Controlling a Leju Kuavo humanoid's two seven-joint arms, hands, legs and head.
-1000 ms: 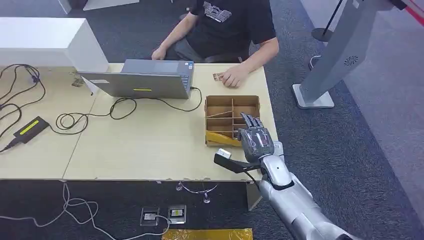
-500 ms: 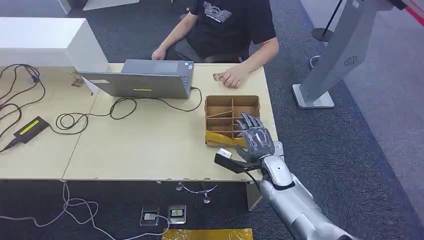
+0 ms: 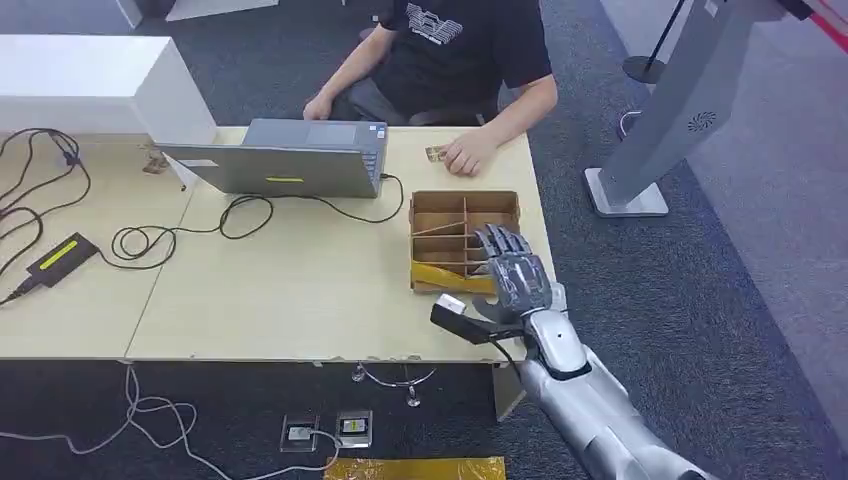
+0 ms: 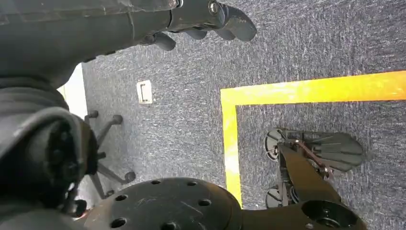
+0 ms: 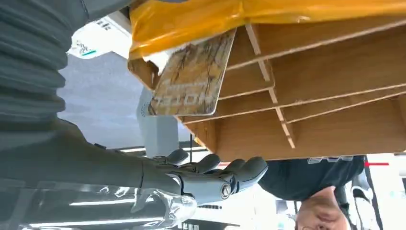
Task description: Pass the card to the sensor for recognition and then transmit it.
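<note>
Head view shows my right hand (image 3: 513, 283) raised over the near right corner of the counter (image 3: 280, 290), fingers spread and holding nothing, hovering above the near end of the cardboard box (image 3: 465, 240). From the right wrist view the same hand (image 5: 210, 179) has its fingers loosely curved and apart, not touching the box or the card. My left hand (image 4: 210, 19) hangs low over grey carpet (image 4: 297, 43) marked with a yellow tape line (image 4: 306, 91); its fingers are curled a little with nothing in them, and I cannot tell for certain how far apart they are.

On the light wooden counter a grey laptop (image 3: 285, 160) sits at the far side, with black cables (image 3: 180, 235) trailing toward a small black device (image 3: 62, 258) on the left. A person (image 3: 450, 60) in a black shirt sits beyond the far edge, one hand resting on the counter. Dark carpet surrounds the counter.

The card (image 5: 194, 76), brown with a marbled pattern, stands on edge inside a divided slot of the box, beside yellow wrapping (image 5: 268, 17), leaning at a tilt with its long axis running up out of the compartment.
</note>
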